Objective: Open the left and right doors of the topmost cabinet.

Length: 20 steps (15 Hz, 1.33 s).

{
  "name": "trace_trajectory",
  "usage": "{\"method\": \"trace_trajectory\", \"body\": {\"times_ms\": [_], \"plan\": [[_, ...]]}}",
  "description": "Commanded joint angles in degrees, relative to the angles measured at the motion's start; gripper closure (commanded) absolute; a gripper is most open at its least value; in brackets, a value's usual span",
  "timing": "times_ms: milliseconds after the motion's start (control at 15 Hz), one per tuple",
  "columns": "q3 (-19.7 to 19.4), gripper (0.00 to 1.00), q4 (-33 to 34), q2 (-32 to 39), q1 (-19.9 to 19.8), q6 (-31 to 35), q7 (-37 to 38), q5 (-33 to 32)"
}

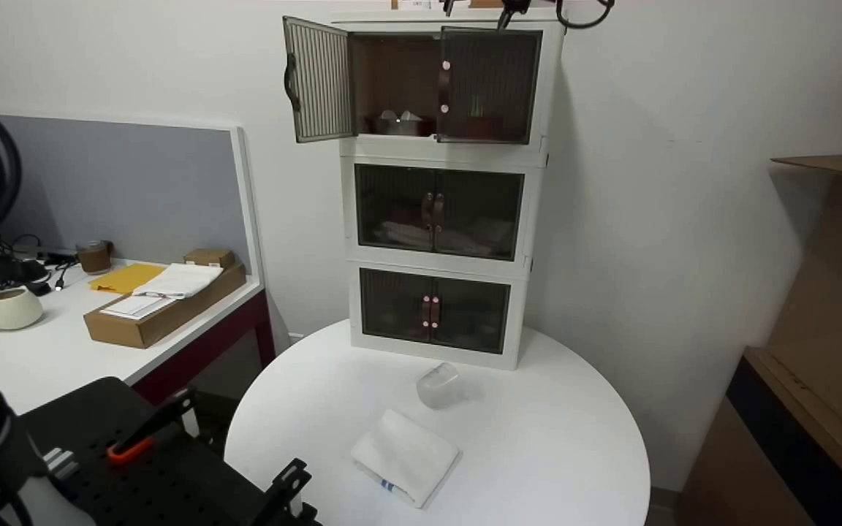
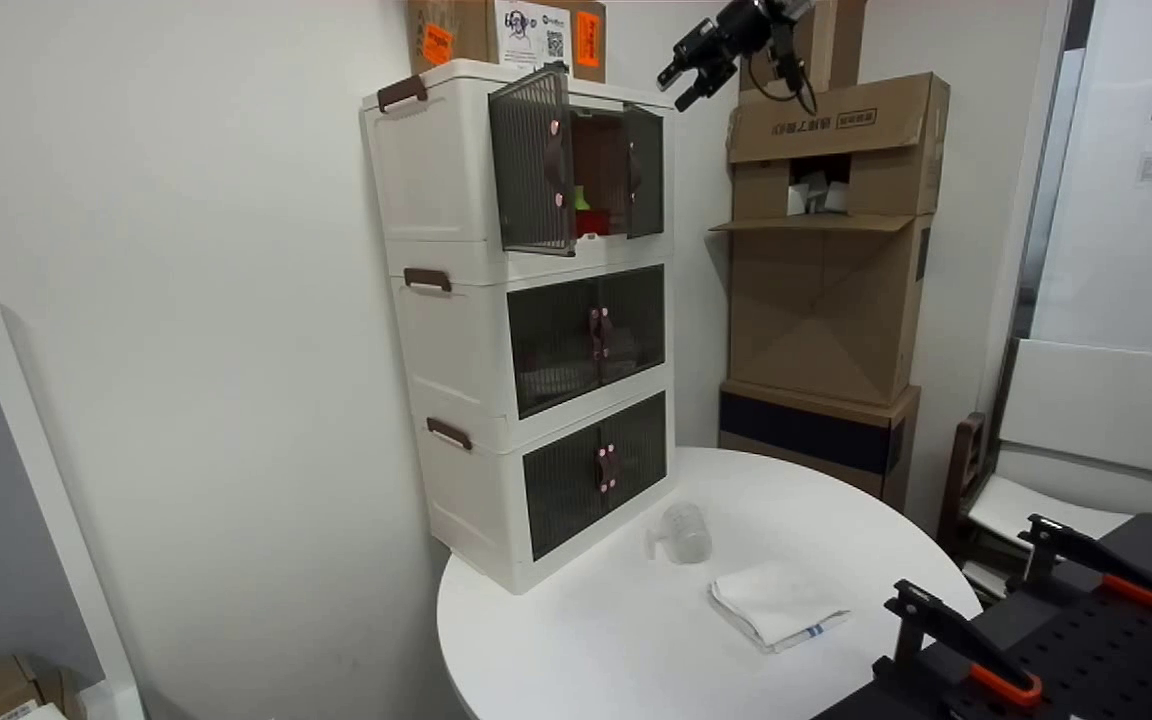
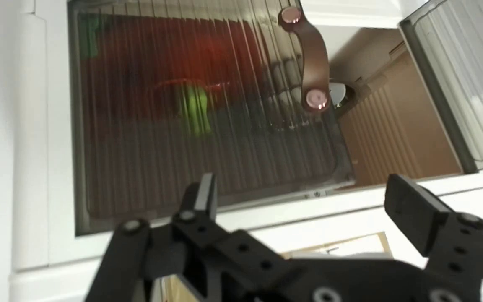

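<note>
The topmost cabinet (image 1: 450,150) has both doors out from its frame, though not by the same amount. Its left door (image 1: 322,80) is swung far out to the side, a dark curved handle (image 1: 290,82) at the outer edge; its right door (image 1: 512,73) stands only ajar, a brown strap handle (image 3: 316,58) with two pinkish studs along its free edge. In both exterior views the inside of the topmost cabinet shows between the two doors. A red thing (image 2: 592,223) with a yellow-green piece (image 2: 581,198) sits inside it in an exterior view, and red and green shapes (image 3: 208,54) show blurred through the right door's ribbed panel in the wrist view.

The gripper (image 3: 306,195) hangs in front of the topmost cabinet, near its upper edge on the right door's side — jaws spread wide, a bare gap between them, apart from both doors.

Directly below the topmost cabinet comes the middle tier (image 1: 406,258), and under that the bottom tier (image 1: 421,348), the dark double doors of each closed. On the round white table (image 1: 552,438) beneath, a clear mug (image 2: 686,533) lies on its side, forward of the topmost cabinet; a folded white cloth (image 1: 406,456) with a blue mark lies farther out from it. A cardboard box (image 2: 466,40) shows above the topmost cabinet.
</note>
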Motion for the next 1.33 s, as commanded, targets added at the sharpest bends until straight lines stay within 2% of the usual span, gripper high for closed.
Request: {"method": "trace_trajectory", "body": {"times_ms": [0, 267, 600, 933, 1133, 1267], "plan": [[0.0, 0.0, 3.5, -4.3, 2.3, -2.6, 13.7, -10.9], [0.5, 0.0, 16.7, -1.5, 3.6, -14.4, 31.7, -22.6], [1.8, 0.0, 31.4, 7.0, 6.4, -12.9, 52.6, -40.3], [0.1, 0.0, 36.2, 13.2, 11.0, -15.9, 70.9, -53.6], [-0.5, 0.0, 36.0, 14.2, 12.3, -18.6, 80.9, -56.4], [-0.6, 0.0, 34.9, 13.9, 12.4, -19.9, 86.0, -55.9]]}}
